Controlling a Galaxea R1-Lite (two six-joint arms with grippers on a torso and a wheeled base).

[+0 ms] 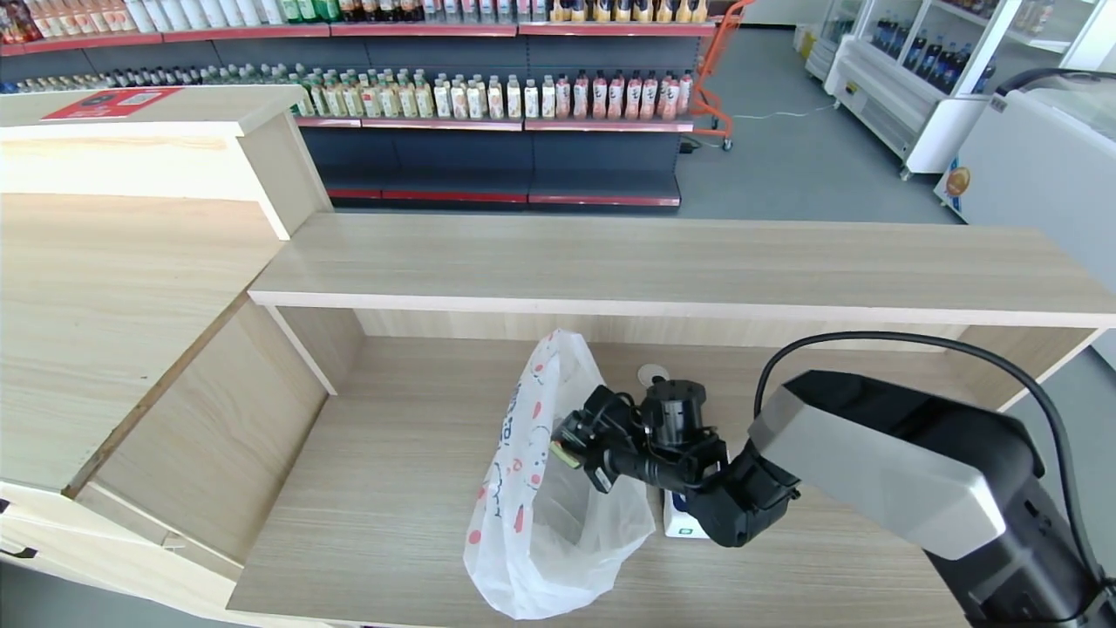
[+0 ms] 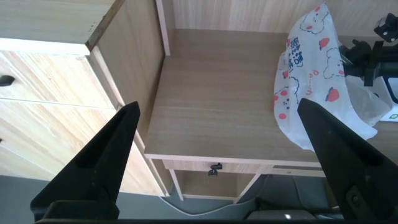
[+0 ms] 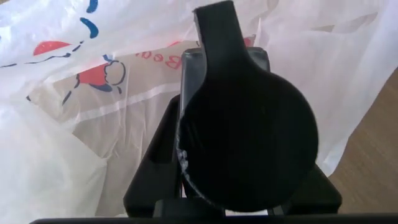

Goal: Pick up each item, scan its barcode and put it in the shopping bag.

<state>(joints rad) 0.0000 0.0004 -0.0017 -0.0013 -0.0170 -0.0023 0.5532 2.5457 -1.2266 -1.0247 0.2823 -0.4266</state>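
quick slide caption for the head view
Right gripper at the mouth of the shopping bag on the wooden counter

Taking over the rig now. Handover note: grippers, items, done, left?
Left gripper: open, empty, by the light wooden counter's near edge.
Right gripper: at the mouth of the white plastic shopping bag with red-blue prints; dark round shape blocks its camera, grip unclear.
Small white box: on the counter beside the bag, under the right arm.
Done: unclear. Left: at least that box.
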